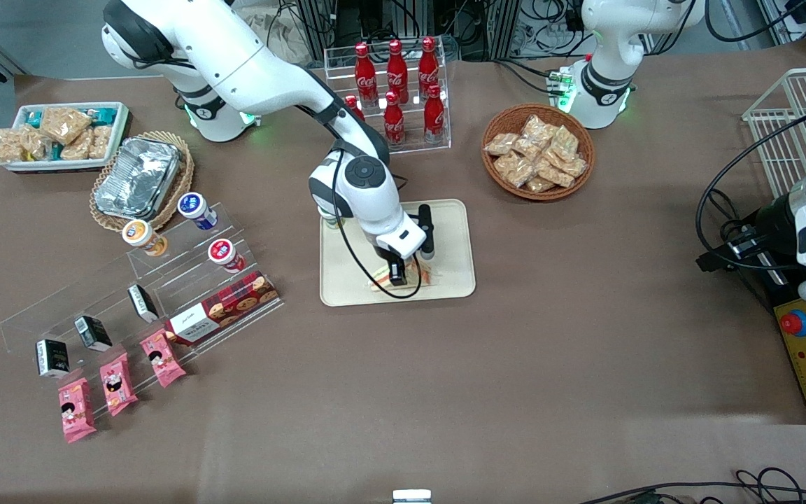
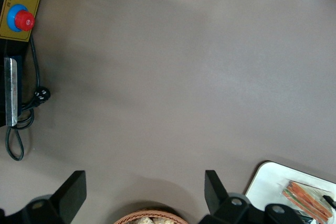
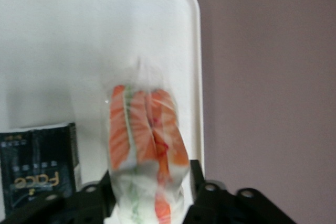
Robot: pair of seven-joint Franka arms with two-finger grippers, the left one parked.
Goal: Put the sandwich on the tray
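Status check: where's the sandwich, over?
Gripper low over the tray, shut on the sandwich. Black carton on tray beside it.

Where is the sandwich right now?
The sandwich sits between the gripper fingers, over the tray at its edge nearest the front camera, beside a small black box.

Brown surface (image 1: 515,364) carries the cream tray (image 1: 453,269) mid-table, the gripper (image 1: 397,274) low over it; a wicker basket of snack bags (image 1: 537,152) sits farther from the camera; 3 pink packets (image 1: 117,385) lie nearer, toward the working arm's end; acrylic bottle rack (image 1: 396,91) farthest.
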